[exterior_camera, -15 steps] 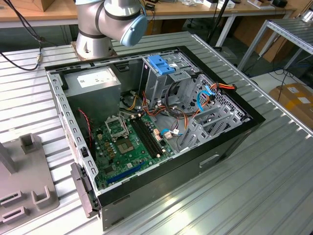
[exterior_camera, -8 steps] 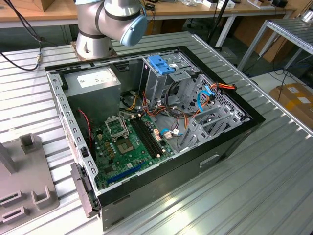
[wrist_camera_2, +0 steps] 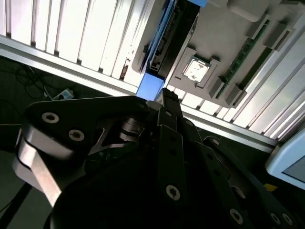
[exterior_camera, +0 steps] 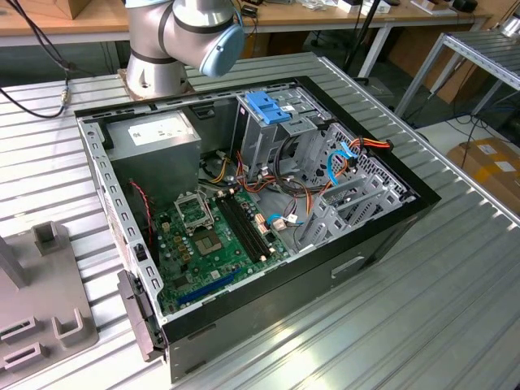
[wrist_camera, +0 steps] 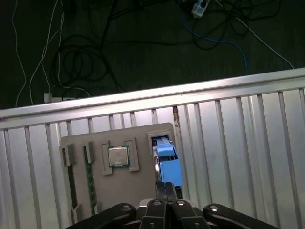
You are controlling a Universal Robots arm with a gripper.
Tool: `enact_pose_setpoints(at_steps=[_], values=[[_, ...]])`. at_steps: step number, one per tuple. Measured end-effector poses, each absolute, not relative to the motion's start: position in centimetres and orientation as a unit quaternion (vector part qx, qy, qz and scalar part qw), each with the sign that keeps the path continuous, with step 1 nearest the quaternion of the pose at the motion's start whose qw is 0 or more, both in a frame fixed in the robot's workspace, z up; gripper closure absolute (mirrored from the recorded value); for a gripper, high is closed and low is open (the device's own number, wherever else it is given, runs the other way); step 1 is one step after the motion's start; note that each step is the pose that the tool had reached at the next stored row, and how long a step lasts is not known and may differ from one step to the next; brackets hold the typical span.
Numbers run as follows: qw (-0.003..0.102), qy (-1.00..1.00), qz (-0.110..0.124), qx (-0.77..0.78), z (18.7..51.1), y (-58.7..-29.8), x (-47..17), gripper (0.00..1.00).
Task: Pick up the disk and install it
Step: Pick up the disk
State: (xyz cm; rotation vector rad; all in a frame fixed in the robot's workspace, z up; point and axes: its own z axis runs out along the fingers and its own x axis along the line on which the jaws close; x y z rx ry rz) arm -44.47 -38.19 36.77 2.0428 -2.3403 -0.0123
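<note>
gripper [wrist_camera: 166, 187] fingers pressed together, no gap between them; it hangs over the disk [wrist_camera: 168, 164] in the first wrist view, tips just at the near end of the blue bracket. disk stands on edge in a slot of the grey holder tray [wrist_camera: 143, 131], at the tray corner by the table [wrist_camera: 238, 143] edge, just beside the pocket with the processor chip [wrist_camera: 118, 156]. memory stick [wrist_camera: 87, 174] sits in a slot nearer the tray's opposite side. exterior view: open PC case [exterior_camera: 366, 252] mid-table, blue-topped drive cage [exterior_camera: 266, 106] inside it by the wall nearest the arm base [exterior_camera: 162, 49]
</note>
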Motion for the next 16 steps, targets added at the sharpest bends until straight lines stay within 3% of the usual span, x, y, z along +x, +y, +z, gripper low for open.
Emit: enact_pose_setpoints(at_steps=[16], values=[[0.017, -0.752, -0.005, 0.659, 36.36, -37.73, -44.69, 0.89]])
